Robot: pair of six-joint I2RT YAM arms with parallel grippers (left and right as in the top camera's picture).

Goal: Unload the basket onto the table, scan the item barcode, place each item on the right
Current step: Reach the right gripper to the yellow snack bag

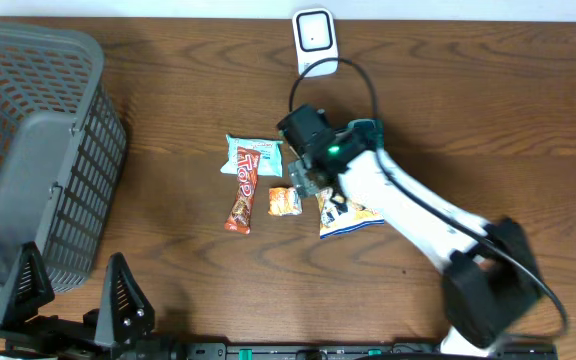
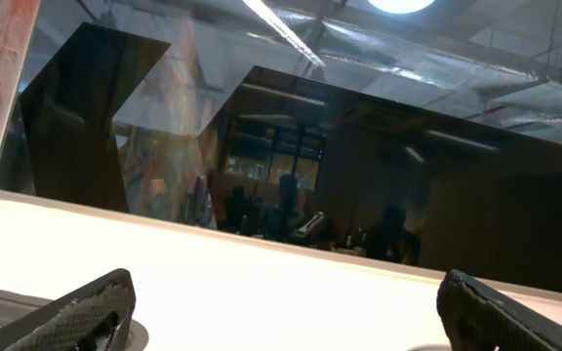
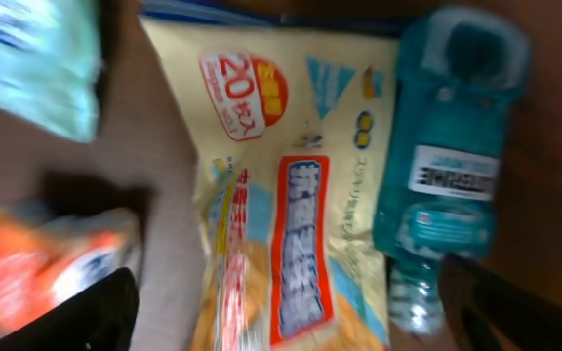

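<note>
My right gripper (image 1: 303, 180) hangs low over a cluster of items at the table's middle, jaws open. In the right wrist view its dark fingers (image 3: 76, 312) stand wide apart at the bottom corners, and the right gripper (image 3: 296, 302) straddles a yellow snack bag (image 3: 281, 195) and a teal bottle (image 3: 452, 156) with a white Listerine label. The picture is blurred, and nothing is gripped. The yellow bag (image 1: 346, 215) lies partly under the arm. A white scanner (image 1: 314, 35) stands at the back edge. My left gripper (image 1: 73, 290) is parked open at the front left, with the left gripper (image 2: 286, 302) pointing upward.
A mint-green packet (image 1: 253, 155), a red bar (image 1: 242, 190) and a small orange packet (image 1: 284, 201) lie just left of the right gripper. A grey mesh basket (image 1: 38, 160) fills the left side. The arm's cable (image 1: 353, 75) loops above the arm.
</note>
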